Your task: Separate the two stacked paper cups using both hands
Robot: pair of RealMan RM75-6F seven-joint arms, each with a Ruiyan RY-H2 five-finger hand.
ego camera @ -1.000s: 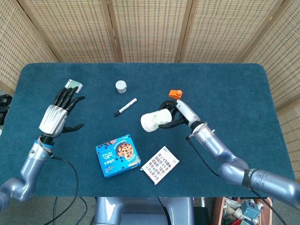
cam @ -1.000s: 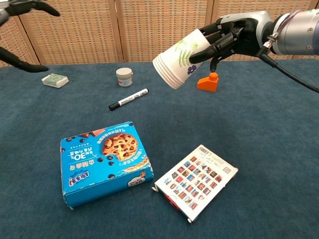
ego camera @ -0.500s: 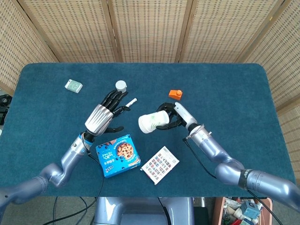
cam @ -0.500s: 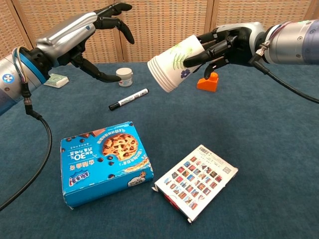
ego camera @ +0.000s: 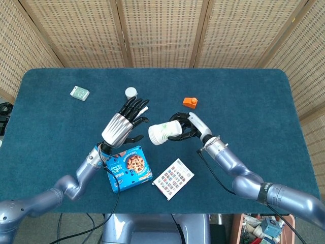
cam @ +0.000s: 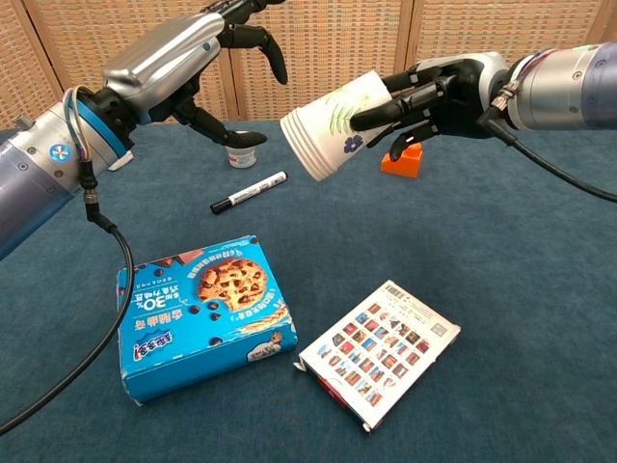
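Observation:
The stacked white paper cups (ego camera: 164, 131) (cam: 326, 127) with a leaf print hang in the air on their side, rims pointing toward my left. My right hand (ego camera: 189, 125) (cam: 439, 92) grips them around the bottom end. My left hand (ego camera: 124, 125) (cam: 198, 60) is raised just left of the cups with its fingers spread and nothing in it. A small gap separates its fingers from the cup rims.
On the blue table (ego camera: 244, 96) lie a blue cookie box (ego camera: 127, 168) (cam: 200, 312), a card of small pictures (ego camera: 173, 178) (cam: 382, 350), a black-and-white marker (cam: 248, 192), a small white jar (ego camera: 131, 92) (cam: 241, 150), an orange block (ego camera: 190, 102) (cam: 404, 160) and a green pack (ego camera: 79, 92).
My left hand has swept from the far left of the table to just beside the cups. My right hand has shifted the cups slightly to the left.

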